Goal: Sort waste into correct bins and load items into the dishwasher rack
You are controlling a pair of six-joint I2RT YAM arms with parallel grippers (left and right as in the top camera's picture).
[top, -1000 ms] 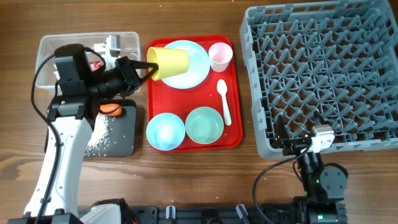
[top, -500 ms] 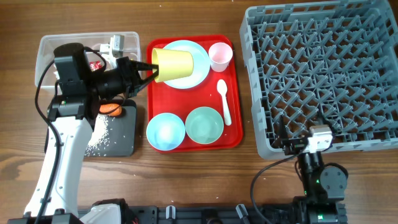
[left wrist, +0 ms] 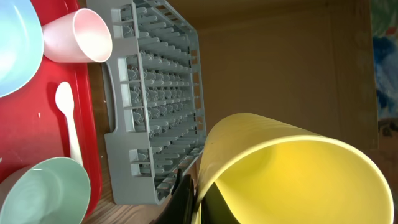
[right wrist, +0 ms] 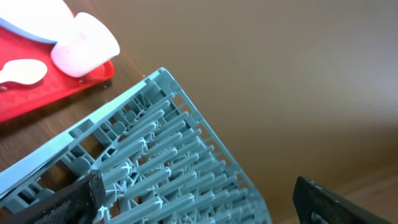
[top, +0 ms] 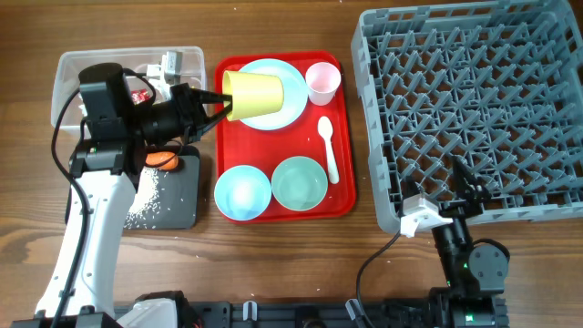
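The left jaws are clamped on the rim of the yellow cup, held sideways above the plate on the red tray; such a thin rim grip could slip, dropping it onto the plate, or it may clip the pink cup in crossing; the right jaws stand wide apart, empty, by the near edge of the rack, perhaps in its way

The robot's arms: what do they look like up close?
The left arm has a long white shell and a chunky black wrist section, with a thin black cable looping beside it. The right arm is black, with a small white block near its wrist and its own black cable.
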